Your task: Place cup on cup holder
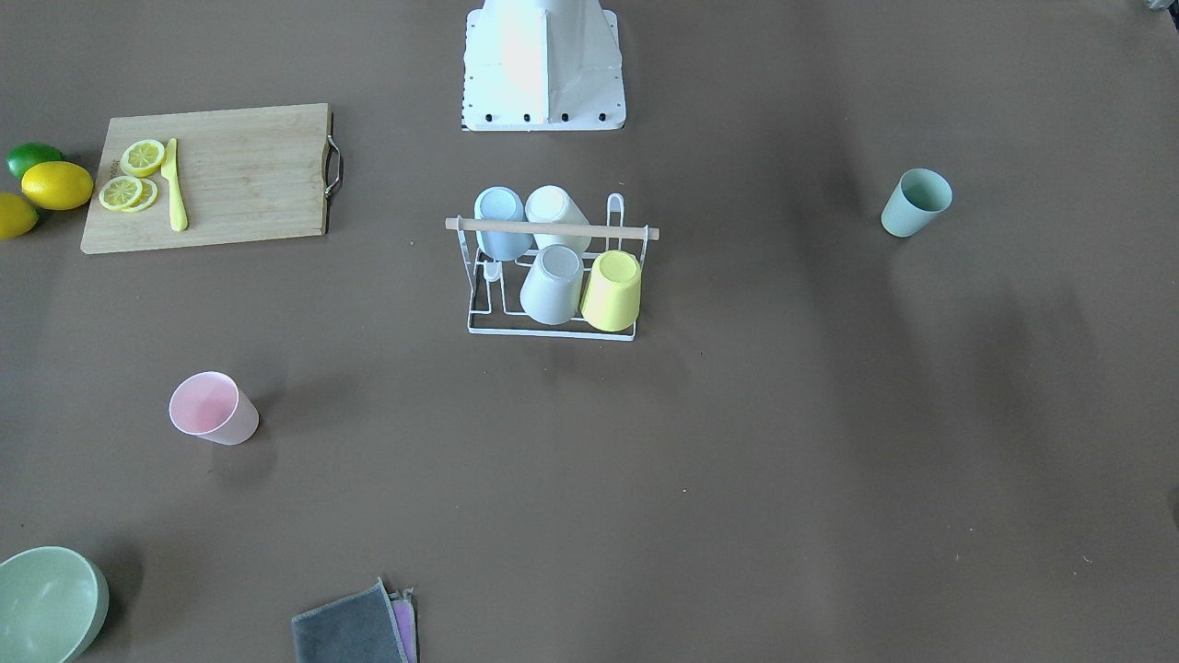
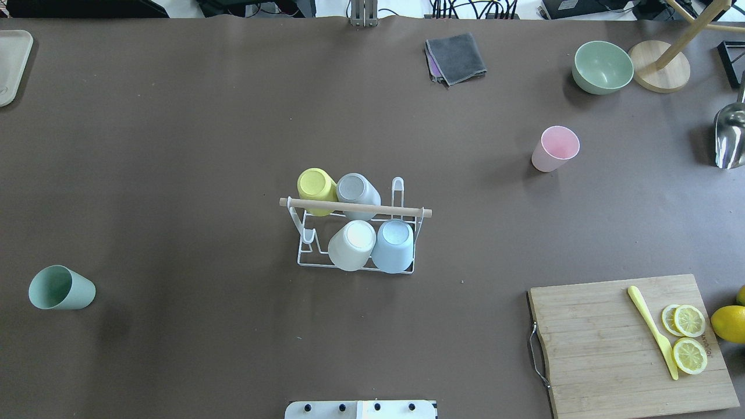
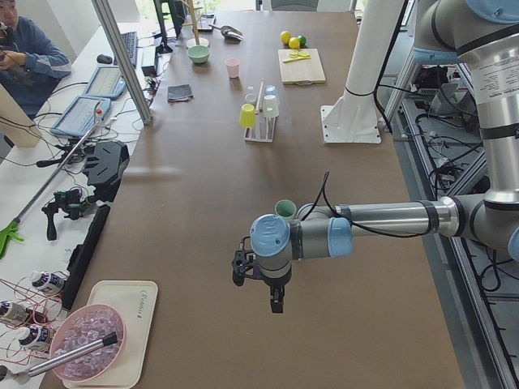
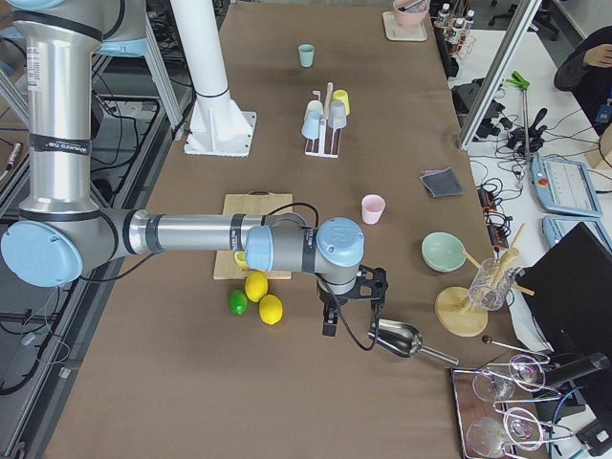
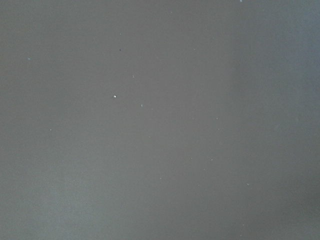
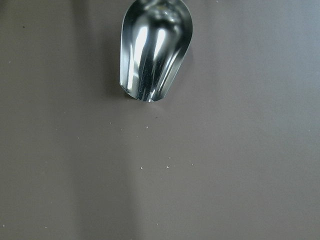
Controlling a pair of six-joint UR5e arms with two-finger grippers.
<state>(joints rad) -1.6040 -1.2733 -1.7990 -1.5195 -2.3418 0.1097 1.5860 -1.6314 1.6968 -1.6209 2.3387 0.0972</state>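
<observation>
Writing: a small mark on the board (image 2: 605, 361) by the lemon slices (image 2: 688, 337) and the arm label (image 3: 496, 77) are both too small to read.

Rack (image 2: 355, 207) stands mid-table. Upended on its prongs: yellow cup (image 2: 316, 185), grey cup (image 2: 356, 189), white cup (image 2: 352, 244), blue cup (image 2: 394, 244).

Pink cup (image 2: 556, 149) and green cup (image 2: 61, 287) stand upright, each well apart from the rack, on opposite sides.

Left gripper (image 3: 266, 285) hangs over bare table. Right gripper (image 4: 352, 311) hangs just beside a steel scoop (image 6: 155, 50). Both claws are open.
</observation>
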